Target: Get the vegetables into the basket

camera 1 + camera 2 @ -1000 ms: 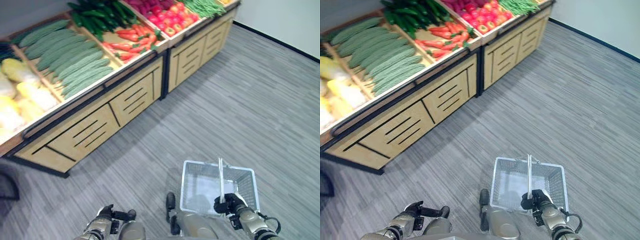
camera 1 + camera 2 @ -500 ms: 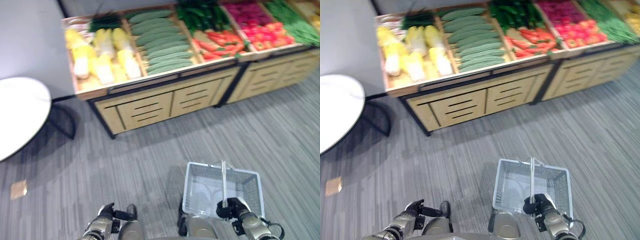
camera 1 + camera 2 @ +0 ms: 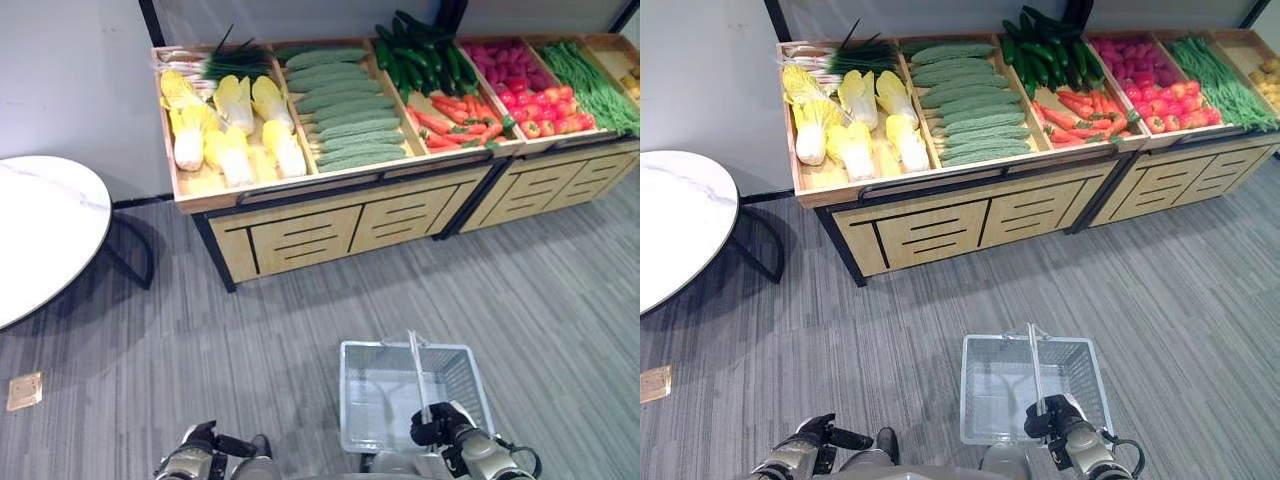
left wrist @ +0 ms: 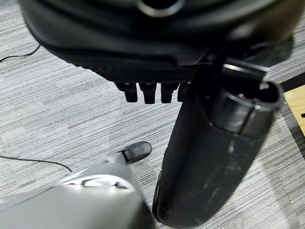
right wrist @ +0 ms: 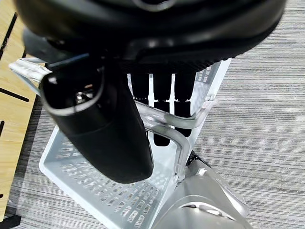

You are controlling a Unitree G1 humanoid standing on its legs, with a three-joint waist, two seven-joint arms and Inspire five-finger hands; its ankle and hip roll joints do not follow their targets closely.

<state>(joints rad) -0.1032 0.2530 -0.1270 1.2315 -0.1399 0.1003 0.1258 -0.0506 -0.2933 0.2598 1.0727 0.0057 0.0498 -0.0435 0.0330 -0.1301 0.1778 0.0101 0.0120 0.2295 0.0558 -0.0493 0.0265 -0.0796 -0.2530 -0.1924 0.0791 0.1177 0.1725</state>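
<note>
A pale grey plastic basket [image 3: 352, 400] hangs low in front of me over the grey floor, with nothing in it. My right hand [image 3: 441, 429] is shut on its upright handle [image 3: 416, 366]; in the right wrist view the fingers [image 5: 162, 107] curl round the handle bar [image 5: 159, 128]. The vegetables lie on a wooden stand [image 3: 330, 215] ahead: yellow cabbages [image 3: 230, 135], pale cucumbers [image 3: 345, 110], dark green cucumbers [image 3: 425, 55], carrots [image 3: 455, 120], red vegetables [image 3: 525, 100] and green beans [image 3: 595, 80]. My left hand [image 3: 195, 458] stays low at the left, relaxed and holding nothing.
A round white table [image 3: 40, 235] on dark legs stands at the left, close to the stand's end. A small tan square [image 3: 24, 390] lies on the floor below it. Open grey carpet stretches between me and the stand.
The whole view has swung round, so the stand now faces me square on and the round table has come in at the left. The basket stays in my right hand.
</note>
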